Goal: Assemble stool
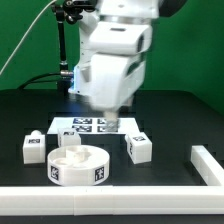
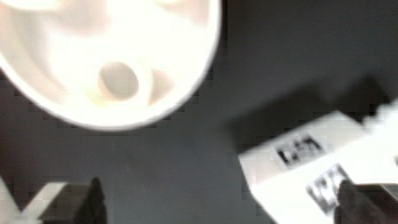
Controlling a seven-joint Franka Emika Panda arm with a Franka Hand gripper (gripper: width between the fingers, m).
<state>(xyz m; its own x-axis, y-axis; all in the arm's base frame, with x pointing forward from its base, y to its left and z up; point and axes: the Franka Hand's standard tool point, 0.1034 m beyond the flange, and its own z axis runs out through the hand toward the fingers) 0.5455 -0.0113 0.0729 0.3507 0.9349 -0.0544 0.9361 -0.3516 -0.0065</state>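
**A:** Where did we have the claw (image 1: 109,120)?

**B:** Over the bench (image 1: 175,125), low between the seat and the second leg. It was released. In the wrist view its fingers (image 2: 59,200) stood wide apart with nothing between them.

**A:** And the stool?

**B:** All in loose parts. The seat (image 1: 78,166) lay flat just in front of the marker board. The first leg (image 1: 34,147) sat near it on the exterior view's left and the second leg (image 1: 138,148) on the exterior view's right. The third leg (image 1: 71,139) was just behind the seat. None was fitted.

**A:** So which step did we judge we were on?

**B:** Fetching a leg, most likely the second. The wrist view showed a tagged white block beside the seat, though it was too blurred for us to be sure which one.

**A:** How should we have done it well?

**B:** We needed to centre the open jaws over the block and turn them square to its flat sides. Then we had to come straight down and close on two opposite faces. We also had to keep clear of the seat's rim so as not to nudge it. The seat showed a hole (image 2: 118,80), which we took for a socket, so a level grip would have mattered later.
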